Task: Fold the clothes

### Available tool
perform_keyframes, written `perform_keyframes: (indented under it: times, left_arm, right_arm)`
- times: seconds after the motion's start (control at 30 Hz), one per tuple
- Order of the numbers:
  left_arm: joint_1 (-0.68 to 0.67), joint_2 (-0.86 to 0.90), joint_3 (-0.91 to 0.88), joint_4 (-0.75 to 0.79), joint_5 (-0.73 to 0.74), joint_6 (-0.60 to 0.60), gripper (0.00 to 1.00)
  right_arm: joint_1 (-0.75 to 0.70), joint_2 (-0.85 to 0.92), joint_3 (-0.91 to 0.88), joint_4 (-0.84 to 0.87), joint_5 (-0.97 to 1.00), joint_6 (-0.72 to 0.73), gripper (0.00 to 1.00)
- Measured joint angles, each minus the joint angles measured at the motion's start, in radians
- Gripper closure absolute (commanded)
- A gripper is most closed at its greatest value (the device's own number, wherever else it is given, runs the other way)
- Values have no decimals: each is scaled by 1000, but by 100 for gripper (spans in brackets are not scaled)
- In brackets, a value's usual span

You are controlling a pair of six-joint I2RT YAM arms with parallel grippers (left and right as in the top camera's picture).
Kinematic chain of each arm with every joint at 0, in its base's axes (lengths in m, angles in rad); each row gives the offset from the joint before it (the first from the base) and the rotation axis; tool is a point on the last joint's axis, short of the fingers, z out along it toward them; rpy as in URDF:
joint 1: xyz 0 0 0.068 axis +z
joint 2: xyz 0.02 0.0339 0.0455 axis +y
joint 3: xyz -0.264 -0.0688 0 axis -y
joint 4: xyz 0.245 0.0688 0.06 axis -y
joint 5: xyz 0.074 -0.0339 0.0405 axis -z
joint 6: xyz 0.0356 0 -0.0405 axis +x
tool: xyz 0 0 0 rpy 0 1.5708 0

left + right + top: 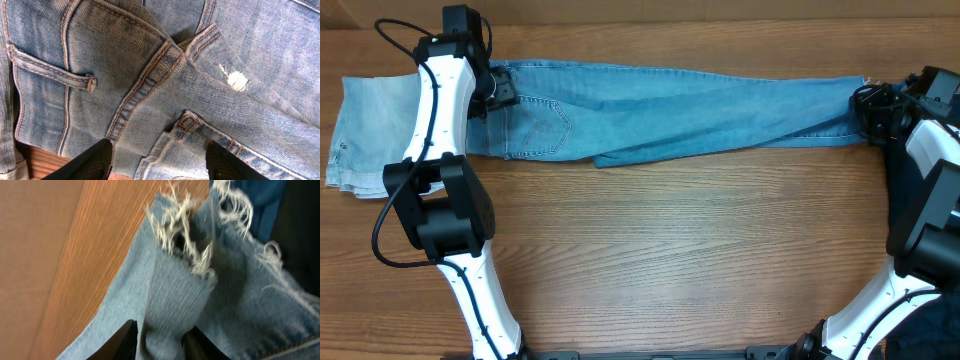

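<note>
Wooden desk (670, 250), faded jeans (700, 110) stretched between both tools. The right tool (160, 335) is about to pinch the frayed hem (185, 240), jaws narrow. The left tool (157, 150) straddles the waistband (145, 85), jaws wide, though I cannot tell whether it grips. Folding looks barely begun; next, the hem wants carrying toward the waistband.

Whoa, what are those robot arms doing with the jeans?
They are working on folding the jeans, which lie stretched out along the table. The left end effector hangs open over the waist end. The right end effector is part open around a fold by the frayed hem. A paler denim piece lies beside the waist.
</note>
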Motion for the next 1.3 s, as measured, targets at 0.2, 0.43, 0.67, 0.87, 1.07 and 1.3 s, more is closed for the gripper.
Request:
perform_keyframes:
  times: [0.2, 0.43, 0.67, 0.87, 1.07, 1.3]
  left_arm:
    - [0, 0, 0, -7, 0, 0, 36]
    - [0, 0, 0, -21, 0, 0, 36]
    - [0, 0, 0, -23, -3, 0, 36]
    - [0, 0, 0, -23, -4, 0, 36]
    - [0, 0, 0, -31, -7, 0, 36]
    - [0, 0, 0, -31, -7, 0, 35]
  right_arm:
    - [0, 0, 0, 45, 20, -85, 51]
    - [0, 0, 0, 55, 21, -129, 59]
    - [0, 0, 0, 62, 32, -132, 58]
    - [7, 0, 0, 74, 85, -116, 59]
    - [32, 0, 0, 90, 129, -24, 66]
    - [32, 7, 0, 76, 130, 2, 96]
